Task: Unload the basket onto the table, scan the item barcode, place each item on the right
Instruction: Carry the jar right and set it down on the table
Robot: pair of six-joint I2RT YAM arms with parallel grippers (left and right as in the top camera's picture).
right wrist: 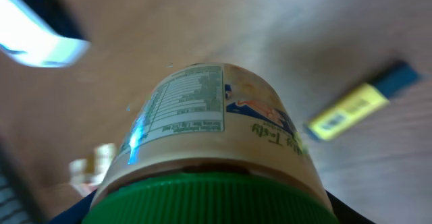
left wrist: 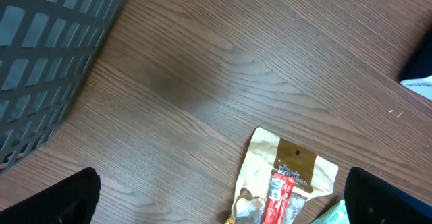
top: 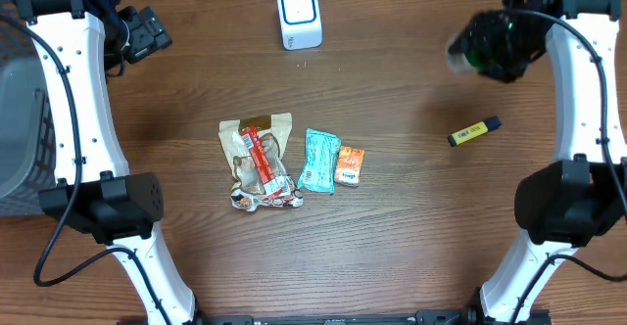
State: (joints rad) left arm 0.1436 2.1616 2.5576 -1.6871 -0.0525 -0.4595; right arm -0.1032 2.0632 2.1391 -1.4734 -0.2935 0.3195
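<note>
The robot's right hand [top: 498, 49] holds a green-capped bottle [right wrist: 202, 129] aloft over the far right of the wooden surface [top: 411, 227], its fingers closed around the body just below the cap. The white scanner [top: 299, 15] stands well apart to the left, at the far edge. The left hand [top: 147, 33] hangs spread wide and empty near the basket [top: 20, 119].

A snack pouch [top: 257, 159], a teal packet [top: 317, 160] and an orange box [top: 351, 165] lie together mid-surface; a yellow marker [top: 474, 130] lies alone below the raised bottle.

The wrist view shows the bottle's nutrition panel, but no barcode can be made out. To do this step well, the arm likely needs to lower the bottle to the table at the right, near the yellow marker, and steady it before letting go there, since the overhead view shows it blurred.
</note>
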